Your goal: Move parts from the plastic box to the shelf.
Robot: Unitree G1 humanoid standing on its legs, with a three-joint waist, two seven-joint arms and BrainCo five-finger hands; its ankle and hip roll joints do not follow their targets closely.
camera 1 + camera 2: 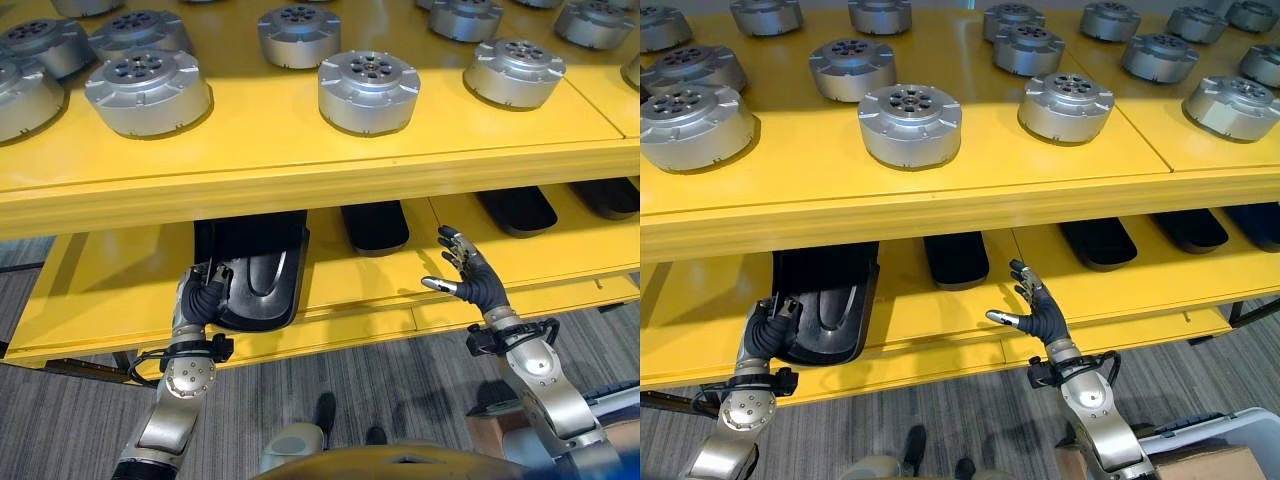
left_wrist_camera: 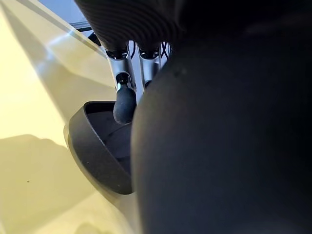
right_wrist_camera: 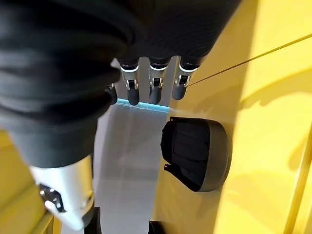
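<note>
Left hand [image 1: 203,297] curled on the near left edge of a black moulded plastic shell part [image 1: 252,265], which it holds above the lower tier of the yellow metal shelf [image 1: 360,290], near end overhanging the front lip. Right hand [image 1: 468,275] empty, fingers spread and straight, held before the same tier. More black shells [image 1: 375,226] farther back; round silver machined housings [image 1: 368,90] on the top tier. Judgement: shell looks light, rigid, smooth and somewhat slippery; best gripped at the raised rim.
</note>
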